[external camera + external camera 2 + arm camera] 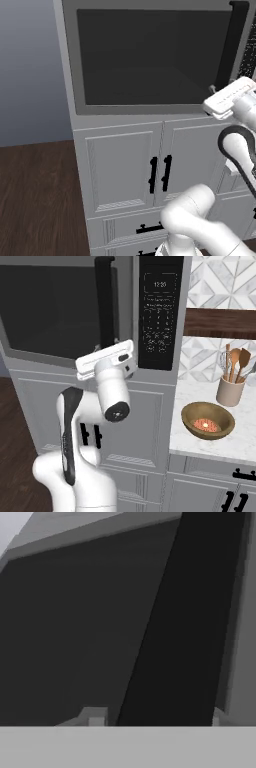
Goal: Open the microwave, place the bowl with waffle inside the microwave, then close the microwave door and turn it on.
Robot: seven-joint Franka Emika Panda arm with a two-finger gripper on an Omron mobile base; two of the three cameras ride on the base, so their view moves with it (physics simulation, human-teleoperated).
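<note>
Hand [102, 351] sits at the lower end of the black bar handle [104, 301] on the microwave door [55, 306]; the hand view shows a fingertip [95, 716] on each side of the bar, but whether they press it I cannot tell. Door looks shut on the microwave [159, 311]. Tan bowl [207, 420] with the waffle [206, 425] rests on the bench [250, 441] near its front edge, beside a utensil crock [230, 391].

End effector [214, 90] at the microwave door [150, 60] handle (door shut).

Arm raised, claw [155, 718] fingers spread wide
</note>
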